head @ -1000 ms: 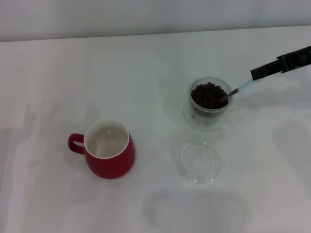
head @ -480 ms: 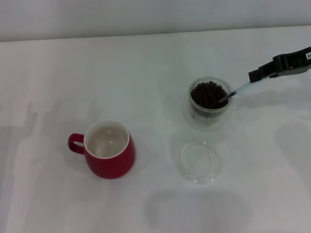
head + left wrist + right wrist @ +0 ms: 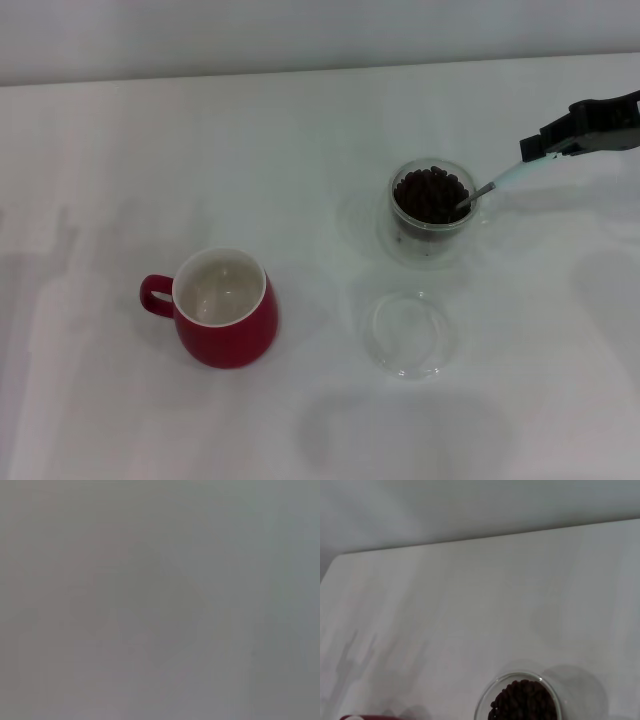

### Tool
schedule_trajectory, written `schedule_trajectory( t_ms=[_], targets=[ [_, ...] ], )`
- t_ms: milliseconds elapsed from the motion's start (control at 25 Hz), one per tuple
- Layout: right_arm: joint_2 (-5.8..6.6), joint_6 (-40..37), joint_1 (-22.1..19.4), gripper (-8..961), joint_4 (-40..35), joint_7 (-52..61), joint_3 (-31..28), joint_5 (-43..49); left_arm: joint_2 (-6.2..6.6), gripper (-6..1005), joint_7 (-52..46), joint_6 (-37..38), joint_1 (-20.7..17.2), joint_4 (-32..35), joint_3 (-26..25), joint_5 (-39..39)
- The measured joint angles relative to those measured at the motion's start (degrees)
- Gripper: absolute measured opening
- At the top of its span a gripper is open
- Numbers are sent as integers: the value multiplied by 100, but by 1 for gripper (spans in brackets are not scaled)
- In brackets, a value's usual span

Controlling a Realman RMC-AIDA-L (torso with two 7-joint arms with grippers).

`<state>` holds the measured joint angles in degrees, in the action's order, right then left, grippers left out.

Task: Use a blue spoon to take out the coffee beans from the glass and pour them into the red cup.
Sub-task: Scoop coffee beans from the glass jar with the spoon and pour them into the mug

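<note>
The glass (image 3: 431, 213) stands right of the table's middle, heaped with dark coffee beans (image 3: 430, 195); the right wrist view shows the glass (image 3: 485, 705) and its coffee beans (image 3: 522, 702) too. The blue spoon (image 3: 500, 182) slants down from the right, its metal end at the glass's right rim among the beans. My right gripper (image 3: 553, 139) is shut on the spoon's pale handle, up and to the right of the glass. The red cup (image 3: 225, 308), white inside with nothing in it, stands at the left front, its handle pointing left. My left gripper is out of view.
A flat clear glass dish (image 3: 409, 333) lies in front of the glass. The white table (image 3: 300, 140) ends at a far edge against a pale wall. The left wrist view shows only plain grey.
My right gripper has shifted slightly right and up, drawing the spoon's handle with it. The spoon's end stays at the glass's rim.
</note>
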<state>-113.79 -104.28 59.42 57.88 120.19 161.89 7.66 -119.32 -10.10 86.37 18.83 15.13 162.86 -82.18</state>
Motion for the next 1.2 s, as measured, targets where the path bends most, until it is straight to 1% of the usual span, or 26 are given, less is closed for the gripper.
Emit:
schedule_trajectory(
  t_ms=[120, 360, 400, 800, 1080, 1200],
  targets=[
    [58, 70, -41, 144, -134, 175, 0, -4, -2, 830, 0, 6, 14, -10, 0, 0],
    [318, 165, -258, 144, -859, 506, 0, -242, -4, 830, 0, 86, 16, -41, 0, 0],
    [340, 200, -293, 144, -918, 552, 0, -280, -4, 830, 0, 89, 16, -50, 0, 0],
    [422, 289, -537, 145, -1102, 819, 1, -647, 0, 831, -1, 117, 37, -120, 0, 39],
    [610, 410, -827, 145, -1627, 981, -3, -1025, 6, 831, -1, 233, 35, -136, 0, 76],
    [650, 479, -897, 145, -1701, 1018, -4, -1092, 5, 831, -1, 233, 34, -142, 0, 79]
  ],
)
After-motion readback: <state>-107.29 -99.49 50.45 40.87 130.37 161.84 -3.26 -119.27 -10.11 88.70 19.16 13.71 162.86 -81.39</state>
